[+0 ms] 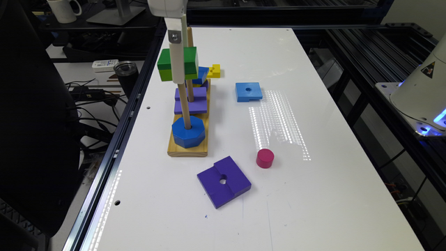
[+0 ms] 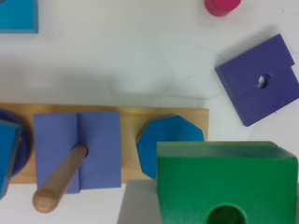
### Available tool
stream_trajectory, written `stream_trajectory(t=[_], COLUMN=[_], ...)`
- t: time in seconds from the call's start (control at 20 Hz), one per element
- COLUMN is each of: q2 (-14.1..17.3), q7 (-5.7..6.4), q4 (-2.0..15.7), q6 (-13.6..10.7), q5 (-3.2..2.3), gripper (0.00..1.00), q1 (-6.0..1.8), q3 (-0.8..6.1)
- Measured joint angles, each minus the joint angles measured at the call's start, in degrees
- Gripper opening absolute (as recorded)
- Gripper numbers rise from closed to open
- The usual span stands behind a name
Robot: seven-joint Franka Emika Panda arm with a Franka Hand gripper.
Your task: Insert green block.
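Item: fingers [image 1: 177, 64], clamped on the green block [image 1: 177, 63], which we record held aloft, well above the wooden base [image 1: 188, 148] and level with the upper part of the peg [image 1: 184, 108] rising from the blue octagon [image 1: 188, 131]. In the wrist view, the block's hole [image 2: 226, 217] sits offset from that octagon [image 2: 170, 140]. Step, as we judge it: carry and alignment. Next: centre hole over a peg tip, then lower. Beyond the base: purple square [image 1: 224, 181], pink cylinder [image 1: 265, 158], light-blue square [image 1: 248, 91] on the tabletop [image 1: 313, 191].
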Motion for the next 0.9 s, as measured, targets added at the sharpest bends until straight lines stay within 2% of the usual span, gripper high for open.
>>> stream_trajectory(t=[0.15, 0.35, 0.45, 0.9], q2=[0.26, 2.04, 2.6, 2.72], q7=[-0.12, -0.13, -0.13, 0.02], q4=[0.35, 2.57, 3.15, 3.35], q6=[0.52, 0.77, 0.77, 0.77], q5=[0.0, -0.2, -0.25, -0.25], gripper=[0.0, 0.0, 0.0, 0.0], q1=[-0.23, -0.27, -0.27, -0.02], q3=[-0.04, -0.04, -0.04, 0.15])
